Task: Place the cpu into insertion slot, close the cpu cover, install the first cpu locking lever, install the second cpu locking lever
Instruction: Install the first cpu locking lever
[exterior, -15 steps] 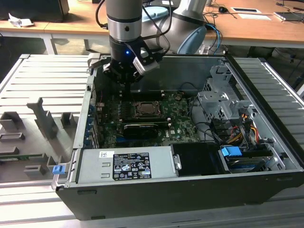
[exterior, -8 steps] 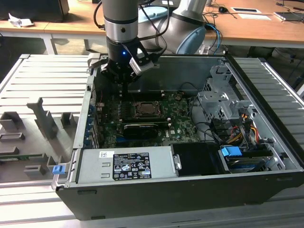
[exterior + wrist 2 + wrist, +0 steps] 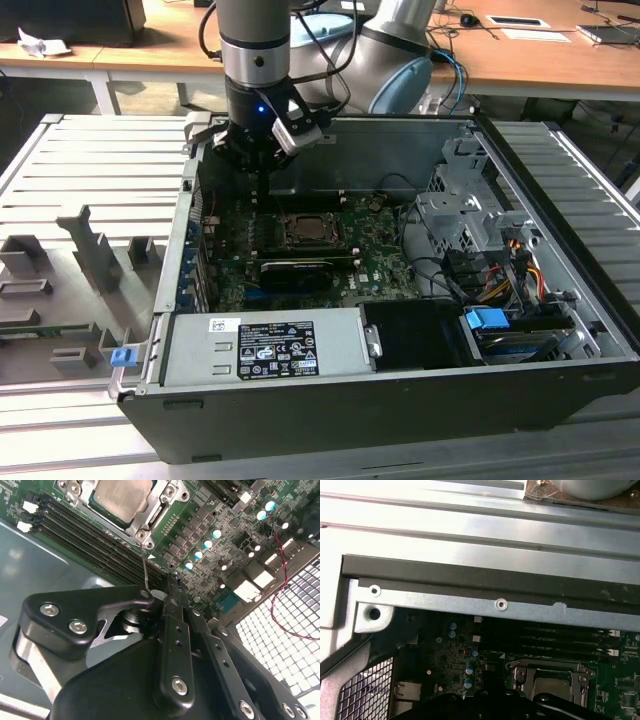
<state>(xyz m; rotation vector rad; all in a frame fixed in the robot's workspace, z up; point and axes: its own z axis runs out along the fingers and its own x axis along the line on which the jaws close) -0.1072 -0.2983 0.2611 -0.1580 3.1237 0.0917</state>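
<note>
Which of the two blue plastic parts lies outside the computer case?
The small blue clip at the exterior view's left, just outside the case. The larger blue part sits inside the case, at the exterior view's right.

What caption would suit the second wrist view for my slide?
End effector near a thin locking lever beside the cpu, seated under its closed cpu cover.

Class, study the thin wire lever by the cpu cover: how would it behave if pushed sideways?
The lever is a thin bare wire, so it probably flexes and springs back rather than staying rigid. One end meets the corner of the cover, so it likely pivots there instead of sliding free. Being smooth metal, it may slip.
</note>
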